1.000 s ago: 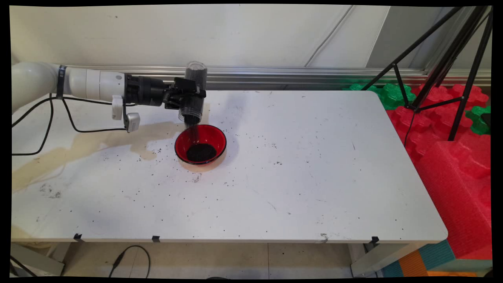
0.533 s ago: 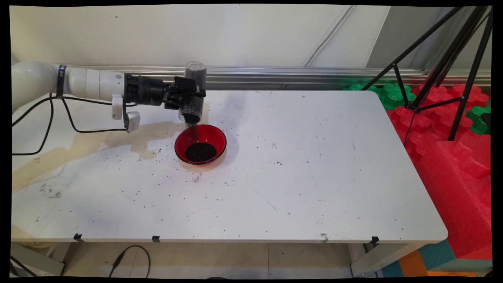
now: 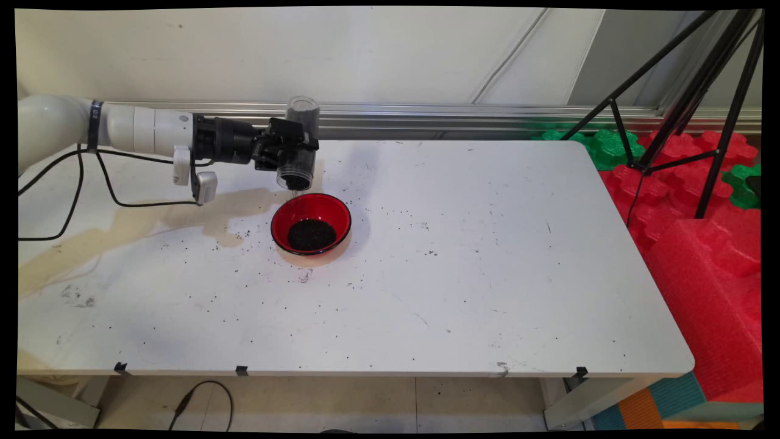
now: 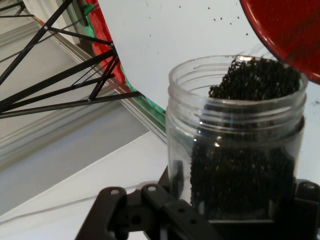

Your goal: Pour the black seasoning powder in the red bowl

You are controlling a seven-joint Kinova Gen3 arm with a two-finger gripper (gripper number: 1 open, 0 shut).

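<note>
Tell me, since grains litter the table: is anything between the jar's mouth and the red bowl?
Yes. The end effector holds the jar tipped mouth-down just above the far rim of the red bowl, with a few falling grains between them.

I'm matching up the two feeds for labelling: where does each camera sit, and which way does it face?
Main view: fixed above the table's near side, looking down toward the wall; shows the arm, gripper.
Hand view: on the hand, looking along the gripper; its linkage shows at the bottom.
Both show the clear jar of black grains and the red bowl.
</note>
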